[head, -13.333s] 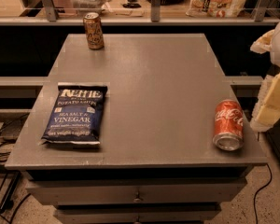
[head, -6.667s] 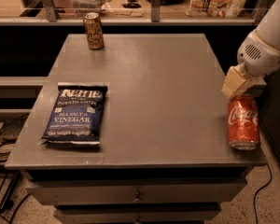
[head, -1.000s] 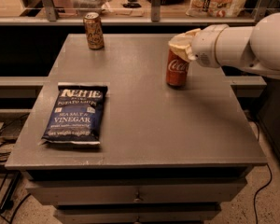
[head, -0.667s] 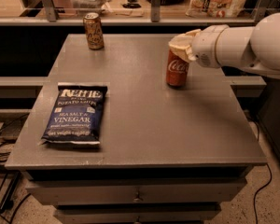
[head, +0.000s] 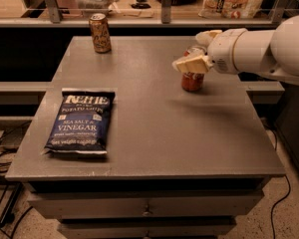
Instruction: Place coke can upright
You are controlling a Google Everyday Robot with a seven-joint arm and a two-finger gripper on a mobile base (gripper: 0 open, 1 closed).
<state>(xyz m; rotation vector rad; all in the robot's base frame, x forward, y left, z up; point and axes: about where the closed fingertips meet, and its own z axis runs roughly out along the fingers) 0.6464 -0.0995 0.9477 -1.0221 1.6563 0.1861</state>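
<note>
A: Coke can?
B: Coke can [head: 192,79] is upright on the grey table [head: 154,133], base flat. It sits in the back half, nearer the right edge than the left and well in from both.

A: Gripper?
B: The gripper [head: 189,51] is right at the coke can's top, and the white arm [head: 254,49] comes in from the right of the can. The fingers [head: 192,64] are spread. One tan pad crosses in front of the can's upper part, the other shows behind and above it. Looks let go, not clamped.

A: Room around it?
B: There is bare tabletop in front of the coke can all the way to the front edge, and more to its left. The Kettle salt and vinegar chip bag [head: 80,121] lies flat far to the front-left of the can, near the left edge. The tan-gold can [head: 99,32] stands far to the left of the coke can and further back, by the back edge. Behind the can a shelf rail [head: 164,20] runs just past the table's back edge.

A: Changes?
B: Versus 0.7 s ago the coke can is in the same spot and upright as before. The near pad has dropped lower across the can and the fingers are wider apart. 13.3 s ago the can lay on its side by the front-right corner. The chip bag and tan-gold can have not moved.
</note>
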